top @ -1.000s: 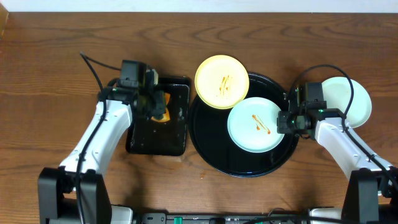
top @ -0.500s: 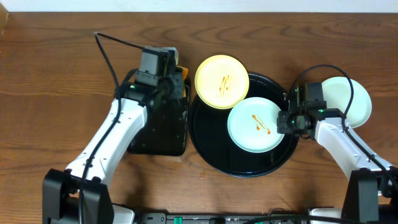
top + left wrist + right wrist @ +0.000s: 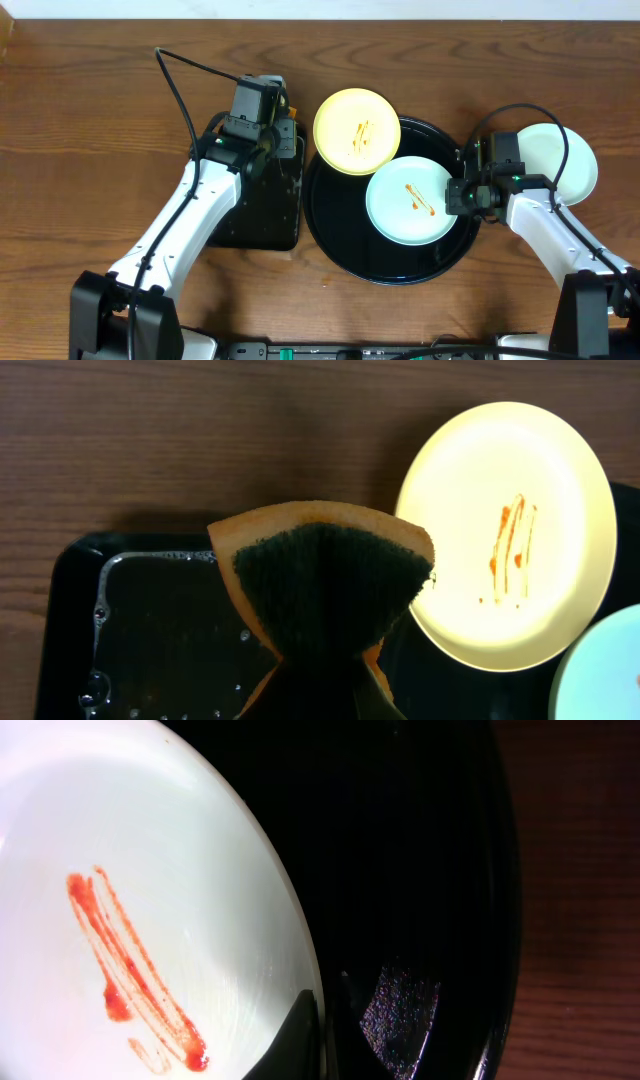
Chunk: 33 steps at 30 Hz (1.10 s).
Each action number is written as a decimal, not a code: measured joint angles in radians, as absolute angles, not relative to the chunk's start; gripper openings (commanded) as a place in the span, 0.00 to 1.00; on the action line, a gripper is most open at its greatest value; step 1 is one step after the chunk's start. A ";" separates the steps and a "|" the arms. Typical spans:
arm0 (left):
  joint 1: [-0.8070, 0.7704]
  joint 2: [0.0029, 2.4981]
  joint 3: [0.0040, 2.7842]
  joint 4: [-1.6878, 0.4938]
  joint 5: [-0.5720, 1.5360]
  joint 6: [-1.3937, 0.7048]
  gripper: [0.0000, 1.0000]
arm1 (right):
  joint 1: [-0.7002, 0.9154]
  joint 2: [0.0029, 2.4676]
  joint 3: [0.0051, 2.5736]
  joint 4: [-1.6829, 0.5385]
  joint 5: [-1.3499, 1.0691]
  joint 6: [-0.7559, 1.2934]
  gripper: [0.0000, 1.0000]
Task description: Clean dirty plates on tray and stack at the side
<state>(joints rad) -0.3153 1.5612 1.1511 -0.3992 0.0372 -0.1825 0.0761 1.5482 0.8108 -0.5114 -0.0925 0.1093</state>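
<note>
My left gripper is shut on an orange sponge with a dark green scourer, held over the far right end of the rectangular tray, just left of the pale yellow plate. That plate has orange-red streaks and rests on the upper-left rim of the round black tray. A mint plate with sauce streaks lies in the round tray. My right gripper is shut on its right rim. A second mint plate, with no visible sauce, lies on the table at right.
A smaller black rectangular tray holding water with bubbles sits left of the round tray. Brown wooden table surrounds everything. The left arm's cable arcs over the table behind it.
My left gripper has lifted the sponge out of the rectangular tray and moved up and right toward the yellow plate. The right arm and plates have not moved.
</note>
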 measured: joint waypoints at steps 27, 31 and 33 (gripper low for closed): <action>-0.645 1.803 1.230 -0.287 0.482 -0.579 0.08 | 0.107 1.548 0.811 -0.570 -0.232 0.154 0.01; -0.718 1.827 1.230 -0.219 0.493 -0.598 0.07 | 0.107 1.548 0.811 -0.568 -0.232 0.168 0.01; -0.743 1.836 1.230 -0.188 0.496 -0.632 0.07 | 0.107 1.548 0.811 -0.569 -0.232 0.177 0.01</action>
<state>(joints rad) -0.7433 1.8362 1.2304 -0.1879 0.4957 -0.6315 0.1070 1.5482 0.8108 -0.5690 -0.2317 0.1768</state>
